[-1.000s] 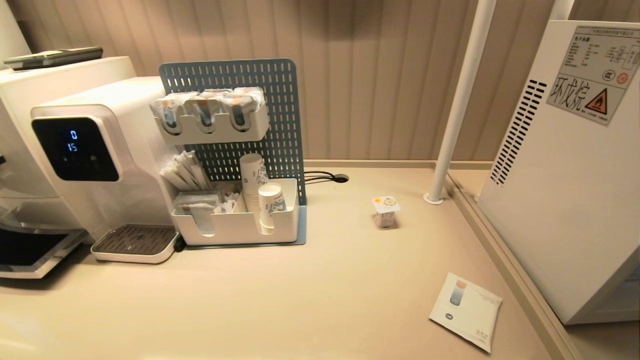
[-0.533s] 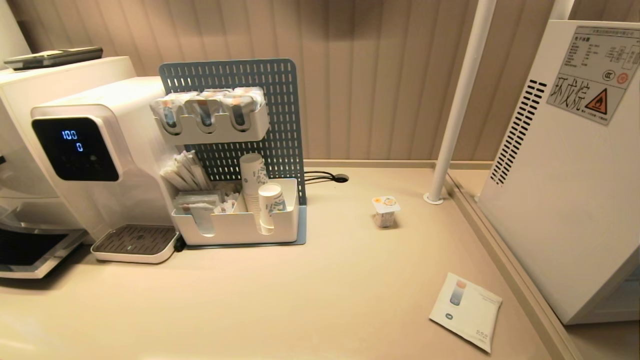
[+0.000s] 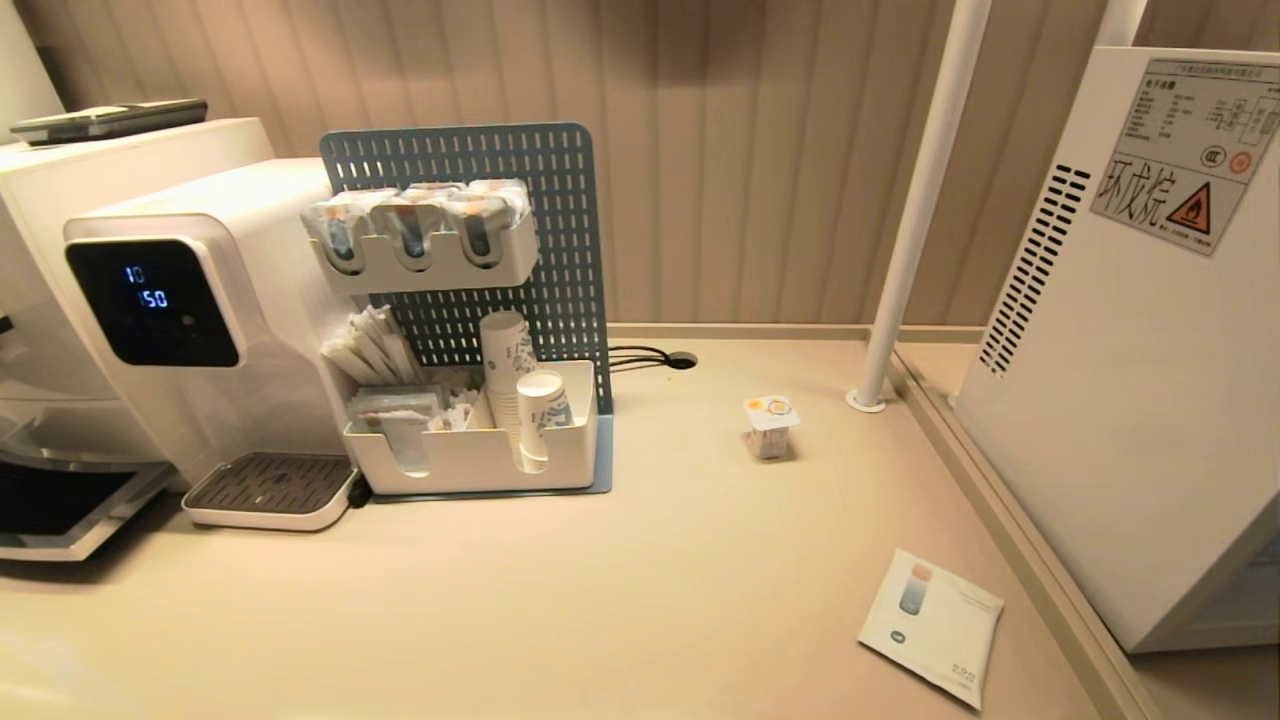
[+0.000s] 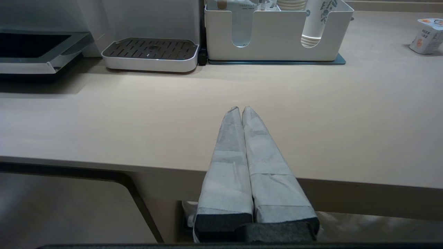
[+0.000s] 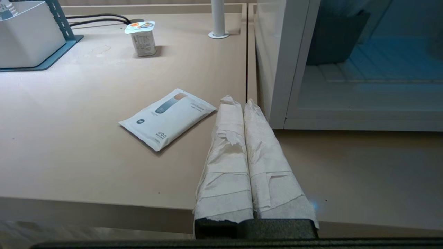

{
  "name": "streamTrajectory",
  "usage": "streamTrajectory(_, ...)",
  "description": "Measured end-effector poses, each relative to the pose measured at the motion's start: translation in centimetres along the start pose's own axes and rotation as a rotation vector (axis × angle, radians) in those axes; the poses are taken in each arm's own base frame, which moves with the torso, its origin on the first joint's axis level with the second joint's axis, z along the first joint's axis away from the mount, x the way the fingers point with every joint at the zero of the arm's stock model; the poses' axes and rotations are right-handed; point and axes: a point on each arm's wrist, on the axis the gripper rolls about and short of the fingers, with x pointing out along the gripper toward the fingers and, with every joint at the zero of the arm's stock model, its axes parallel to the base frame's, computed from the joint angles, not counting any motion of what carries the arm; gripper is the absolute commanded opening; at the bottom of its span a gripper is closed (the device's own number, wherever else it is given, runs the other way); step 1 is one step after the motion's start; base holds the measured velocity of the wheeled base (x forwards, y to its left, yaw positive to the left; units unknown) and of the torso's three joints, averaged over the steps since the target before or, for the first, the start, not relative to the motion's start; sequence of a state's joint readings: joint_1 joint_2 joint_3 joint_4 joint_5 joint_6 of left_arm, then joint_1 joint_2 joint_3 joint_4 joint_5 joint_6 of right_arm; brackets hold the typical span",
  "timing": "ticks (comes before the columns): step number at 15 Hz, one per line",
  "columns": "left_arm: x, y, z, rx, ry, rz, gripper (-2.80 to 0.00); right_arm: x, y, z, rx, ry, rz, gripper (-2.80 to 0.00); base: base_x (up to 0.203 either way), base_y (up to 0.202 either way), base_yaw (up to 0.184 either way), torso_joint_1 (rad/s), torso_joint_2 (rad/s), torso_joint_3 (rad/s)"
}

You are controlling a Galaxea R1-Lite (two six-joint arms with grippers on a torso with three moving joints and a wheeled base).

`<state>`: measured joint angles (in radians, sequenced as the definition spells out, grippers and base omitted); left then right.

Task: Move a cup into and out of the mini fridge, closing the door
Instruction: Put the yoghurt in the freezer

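The cup [image 3: 771,426] stands upright on the tabletop [image 3: 640,580], well apart from the mini fridge [image 3: 1130,380]. It looks light, thin-walled and crushable; hold its sides gently, below the foil lid. Both grippers' fingers are closed, empty.

Pale beige table [image 3: 650,600], white appliances, one blue-grey rack.

The cup [image 3: 771,426] is white with a yellow-and-orange printed lid; the mini fridge [image 3: 1130,400] is white, with black vent slots and a sticker bearing an orange warning triangle. The pegboard [image 3: 560,200] is blue-grey with rows of slots; its bins [image 3: 470,455] are white, and the paper cups [image 3: 540,405] white with blue patterns. The flat packet [image 3: 932,622] is white with a grey-to-orange shape printed on it. Both hands [image 4: 241,110] [image 5: 236,102] are wrapped in whitish tape.
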<state>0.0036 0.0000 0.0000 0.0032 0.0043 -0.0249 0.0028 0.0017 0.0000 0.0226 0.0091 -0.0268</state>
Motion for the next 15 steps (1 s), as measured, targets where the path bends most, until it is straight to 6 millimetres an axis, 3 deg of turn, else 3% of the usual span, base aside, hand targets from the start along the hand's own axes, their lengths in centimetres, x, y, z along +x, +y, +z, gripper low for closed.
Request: streamTrajectory(15,0.00,0.00,0.00,0.000,0.000,0.000,-2.80,-0.13,0.02,0.34,-0.070,-0.007,0.012,-2.80,0.000,0.000,0.000,0.057,-0.05,0.006)
